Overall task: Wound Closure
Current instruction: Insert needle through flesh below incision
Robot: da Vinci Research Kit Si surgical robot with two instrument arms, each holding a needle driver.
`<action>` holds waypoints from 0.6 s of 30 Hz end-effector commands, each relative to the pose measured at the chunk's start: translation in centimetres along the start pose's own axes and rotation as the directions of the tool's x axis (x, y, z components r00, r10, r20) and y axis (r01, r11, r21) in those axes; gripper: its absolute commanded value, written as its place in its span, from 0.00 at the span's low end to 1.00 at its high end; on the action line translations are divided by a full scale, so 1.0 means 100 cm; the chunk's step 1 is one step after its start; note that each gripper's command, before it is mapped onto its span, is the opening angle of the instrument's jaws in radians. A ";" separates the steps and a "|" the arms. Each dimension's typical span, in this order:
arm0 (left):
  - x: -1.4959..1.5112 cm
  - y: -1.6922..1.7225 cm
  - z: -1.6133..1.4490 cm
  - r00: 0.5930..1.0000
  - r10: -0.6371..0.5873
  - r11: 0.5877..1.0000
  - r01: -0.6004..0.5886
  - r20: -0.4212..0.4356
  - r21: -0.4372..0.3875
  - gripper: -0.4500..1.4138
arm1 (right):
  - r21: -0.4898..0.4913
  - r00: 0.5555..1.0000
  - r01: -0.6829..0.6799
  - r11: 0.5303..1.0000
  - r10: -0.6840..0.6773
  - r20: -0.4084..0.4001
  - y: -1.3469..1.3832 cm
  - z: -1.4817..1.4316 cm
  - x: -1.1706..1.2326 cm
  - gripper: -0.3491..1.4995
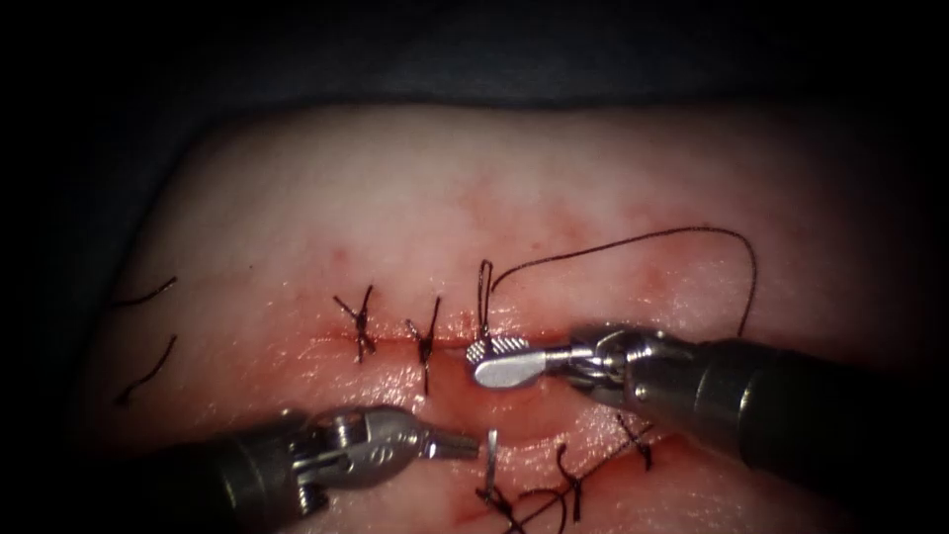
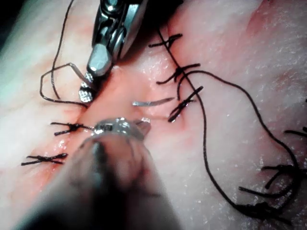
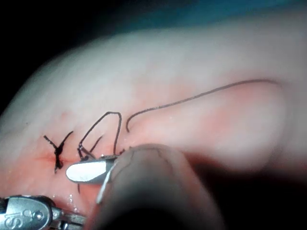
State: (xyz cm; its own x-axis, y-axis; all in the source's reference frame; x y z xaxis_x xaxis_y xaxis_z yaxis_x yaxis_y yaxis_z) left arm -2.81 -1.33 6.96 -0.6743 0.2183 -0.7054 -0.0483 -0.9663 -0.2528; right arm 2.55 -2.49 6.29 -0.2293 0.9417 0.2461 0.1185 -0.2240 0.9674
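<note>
Right tool (image 1: 494,361): jaws parted at cut (image 1: 450,343), beside thread (image 1: 643,237) loop, holding nothing visible. Left tool (image 1: 457,445): jaws closed, empty, just beside needle (image 1: 489,463), which stands partly in tissue (image 1: 474,198) below cut. Judged step: needle retrieval; needs regrasp.

The right hand (image 1: 494,361) reaches in level, jaws parted, holding nothing. The left hand (image 1: 465,447) lies lower, jaws closed and holding nothing.
</note>
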 end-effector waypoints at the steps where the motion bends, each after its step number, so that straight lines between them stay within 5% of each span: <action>1: 0.0004 -0.0006 0.0005 1.000 -0.005 1.000 0.005 -0.018 0.005 0.31 | -0.003 1.000 0.002 1.000 -0.002 -0.009 0.0003 0.0008 0.0023 0.86; 5: 0.0006 -0.0009 0.0000 0.996 -0.011 0.999 0.014 -0.091 0.042 0.42 | -0.023 1.000 -0.001 1.000 0.001 -0.030 0.0010 -0.0002 0.0052 0.90; 12: 0.0012 -0.0017 0.0005 0.985 0.024 0.999 -0.018 -0.173 0.041 0.43 | -0.040 0.999 0.009 0.999 -0.010 -0.038 0.0041 -0.0029 0.0092 0.89; 18: 0.0031 -0.0034 0.0010 0.954 0.044 0.995 -0.016 -0.296 0.095 0.43 | -0.047 0.998 0.048 0.998 -0.050 -0.034 0.0053 -0.0043 0.0093 0.83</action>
State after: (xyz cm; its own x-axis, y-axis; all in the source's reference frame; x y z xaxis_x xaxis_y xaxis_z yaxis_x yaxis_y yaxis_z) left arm -3.02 -0.99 6.86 -0.4228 0.2082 -0.8820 -0.1083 -0.9779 -0.1789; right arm 1.89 -1.89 7.05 -0.2705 0.9412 0.2025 0.0594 -0.1936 0.9793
